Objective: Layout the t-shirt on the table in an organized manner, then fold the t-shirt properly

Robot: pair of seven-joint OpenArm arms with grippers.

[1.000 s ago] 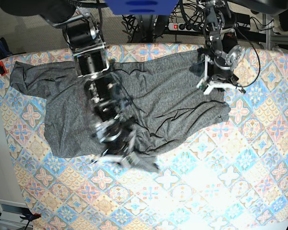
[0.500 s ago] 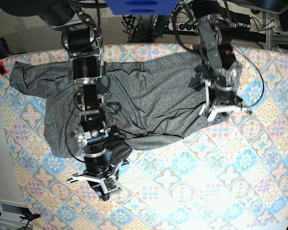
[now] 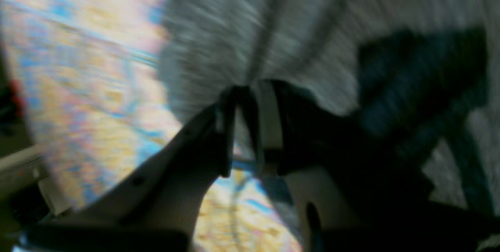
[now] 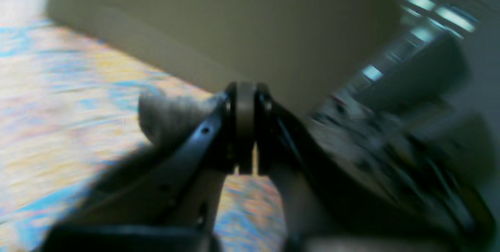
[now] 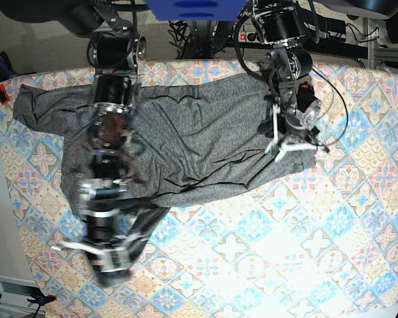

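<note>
**Both arms at shirt, frames blurred**

T-shirt [image 5: 205,142] lies crumpled across far half of table [image 5: 305,252], one sleeve out toward far corner on R-arm side, near hem uneven w/ folds.

R gripper [image 4: 245,127]: jaws pressed together; a grey lump of cloth sits just beside the tips, partly under one finger, looks pinched. Base view puts it raised near table's near edge, trailing a strip of fabric.

L gripper [image 3: 248,99]: jaws narrow, part open over bunched shirt edge, at shirt's side edge, above table.
</note>
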